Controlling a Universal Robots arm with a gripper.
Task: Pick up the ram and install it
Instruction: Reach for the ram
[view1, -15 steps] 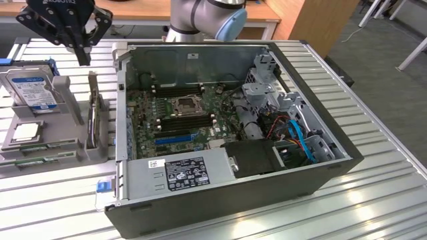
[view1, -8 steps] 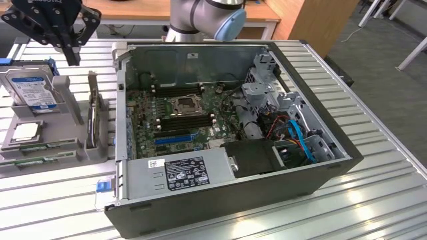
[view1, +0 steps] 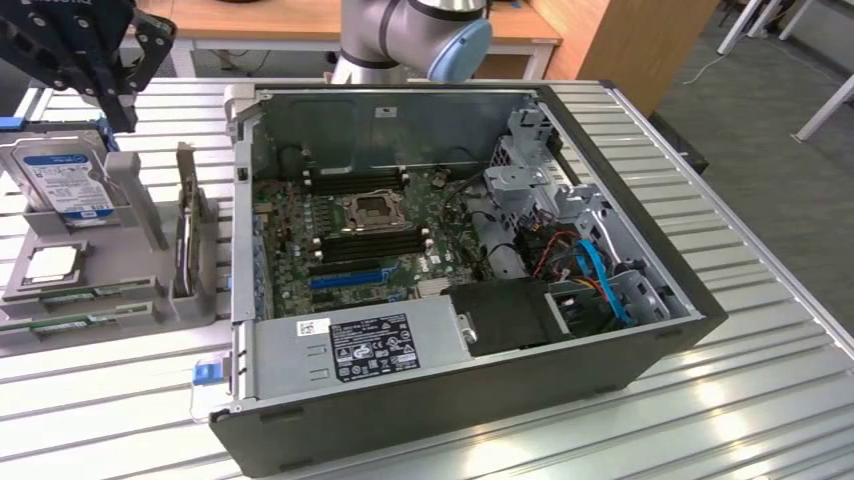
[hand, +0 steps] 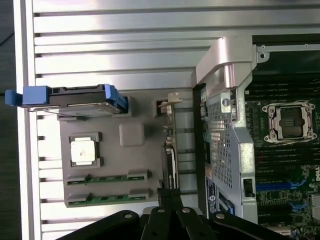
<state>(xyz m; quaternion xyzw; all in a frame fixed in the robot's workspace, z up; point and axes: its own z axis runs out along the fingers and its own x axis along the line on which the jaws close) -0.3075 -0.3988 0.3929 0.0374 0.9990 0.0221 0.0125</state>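
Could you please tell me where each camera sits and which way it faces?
Exterior view: above the table, angled down into the open computer case; shows the arm and gripper.
Wrist view: on the wrist, looking down at the parts tray; shows the gripper.
Shared: hard drive, processor, ram, CPU socket.

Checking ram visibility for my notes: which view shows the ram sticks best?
The wrist view: both ram sticks show full length in the grey holder. The exterior view shows them as thin green strips.

The ram, a thin green stick, sits in a gray holder slot, parallel beside a second stick.
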